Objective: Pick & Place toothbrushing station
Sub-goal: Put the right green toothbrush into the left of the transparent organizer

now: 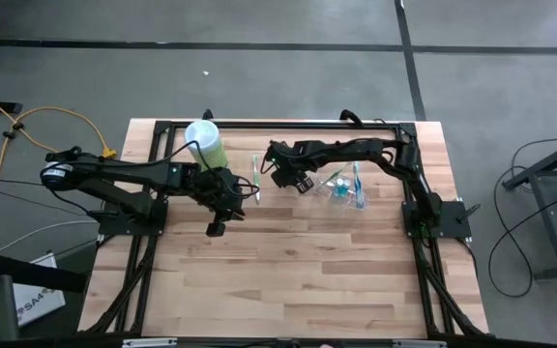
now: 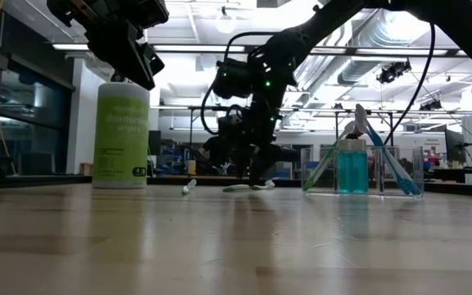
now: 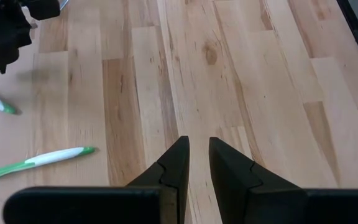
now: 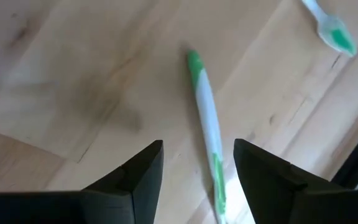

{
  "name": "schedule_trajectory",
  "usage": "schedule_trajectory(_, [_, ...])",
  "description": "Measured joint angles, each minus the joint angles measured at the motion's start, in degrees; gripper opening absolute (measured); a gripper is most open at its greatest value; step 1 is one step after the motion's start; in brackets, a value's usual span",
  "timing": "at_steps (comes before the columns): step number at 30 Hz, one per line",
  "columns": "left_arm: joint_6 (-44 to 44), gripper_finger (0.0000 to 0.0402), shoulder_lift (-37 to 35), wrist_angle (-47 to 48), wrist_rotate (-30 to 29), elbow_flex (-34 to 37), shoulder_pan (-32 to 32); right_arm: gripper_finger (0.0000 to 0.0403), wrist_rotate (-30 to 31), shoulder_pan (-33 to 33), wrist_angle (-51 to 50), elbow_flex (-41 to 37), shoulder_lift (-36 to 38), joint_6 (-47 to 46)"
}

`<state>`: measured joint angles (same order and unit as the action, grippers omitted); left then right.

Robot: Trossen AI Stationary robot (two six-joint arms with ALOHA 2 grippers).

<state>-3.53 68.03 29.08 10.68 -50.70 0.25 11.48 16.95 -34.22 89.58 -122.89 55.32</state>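
Small clear colourless plastic cup-like holder (image 1: 344, 189) (image 2: 359, 170) stands upright on the wooden worktop (image 1: 298, 280), at about 2 o'clock from worktop centre. Blue-tinted contents and toothbrushes lean inside it, sticking out past the rim.

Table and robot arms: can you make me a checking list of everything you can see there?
Surface: wooden table, planks bare at the near side.
Job's things: clear holder stands upright on the table with toothbrushes and a blue item in it; one green-and-white toothbrush lies flat, a second toothbrush lies beyond it.
Clutter: pale-green wipes bottle with white cap, upright by the far edge.
End effectors: right end effector open, low over the lying toothbrush, not gripping; left end effector raised over bare wood, fingers nearly together, holding nothing.
Cables: yellow cable on the floor at the left.
Surroundings: grey floor; workshop room behind.
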Motion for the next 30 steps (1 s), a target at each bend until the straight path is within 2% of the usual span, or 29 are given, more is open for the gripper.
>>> schedule_trajectory(12, [-0.7, 0.0057, 0.0, 0.0, 0.0, 0.0, 0.0, 0.0189, -2.7, 0.9, 0.9, 0.0, 0.0, -1.5])
schedule_trajectory(23, [-0.8, 0.0057, 0.0, 0.0, 0.0, 0.0, 0.0, 0.0189, -6.4, 4.3, -6.4, 0.1, 1.3, -7.3])
schedule_trajectory(30, [-1.0, 0.0057, 0.0, -1.6, 0.0, 0.0, 0.0, 0.0189, -10.3, 5.0, -5.5, 0.1, 1.7, -8.5])
